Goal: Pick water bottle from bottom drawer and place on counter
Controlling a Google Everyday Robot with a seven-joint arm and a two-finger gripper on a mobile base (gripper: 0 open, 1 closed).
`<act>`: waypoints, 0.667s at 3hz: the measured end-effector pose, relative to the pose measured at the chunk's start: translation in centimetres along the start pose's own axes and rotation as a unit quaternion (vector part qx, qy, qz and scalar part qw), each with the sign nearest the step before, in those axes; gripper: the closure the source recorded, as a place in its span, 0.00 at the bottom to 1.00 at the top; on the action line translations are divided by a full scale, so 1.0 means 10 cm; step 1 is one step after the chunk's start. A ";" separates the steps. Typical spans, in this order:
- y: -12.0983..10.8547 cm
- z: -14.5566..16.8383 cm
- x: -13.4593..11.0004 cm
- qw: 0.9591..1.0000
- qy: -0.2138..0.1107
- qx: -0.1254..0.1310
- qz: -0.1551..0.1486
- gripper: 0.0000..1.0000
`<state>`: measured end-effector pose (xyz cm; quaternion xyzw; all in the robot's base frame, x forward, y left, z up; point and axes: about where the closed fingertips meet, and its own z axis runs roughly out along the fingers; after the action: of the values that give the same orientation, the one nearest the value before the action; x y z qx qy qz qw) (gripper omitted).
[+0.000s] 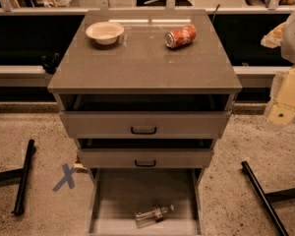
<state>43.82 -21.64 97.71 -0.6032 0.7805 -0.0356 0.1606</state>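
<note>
The water bottle point(154, 214), small and clear with a pale label band, lies on its side on the floor of the bottom drawer point(119, 193), near the drawer's front edge. The bottom drawer is pulled out and open. The counter point(142, 58) is the glossy grey-brown top of the cabinet above it. My gripper point(286, 102) shows as cream-coloured parts at the right edge of the view, level with the counter's front edge, well to the right of the cabinet and far above the bottle. It holds nothing that I can see.
A white bowl point(104, 32) and a red soda can point(180, 36) on its side rest at the back of the counter. Two shallower drawers with black handles point(143, 130) stand slightly open above the bottom drawer. Black legs point(23, 177) point(263, 198) lie on the floor on both sides.
</note>
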 end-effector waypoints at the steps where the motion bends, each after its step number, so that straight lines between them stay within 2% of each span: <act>1: 0.02 -0.01 -0.04 1.000 -0.013 -0.002 0.007 0.00; 2: 0.02 -0.01 -0.04 1.000 -0.013 -0.002 0.007 0.00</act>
<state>43.67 -21.23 97.84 -0.5980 0.7829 -0.0254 0.1698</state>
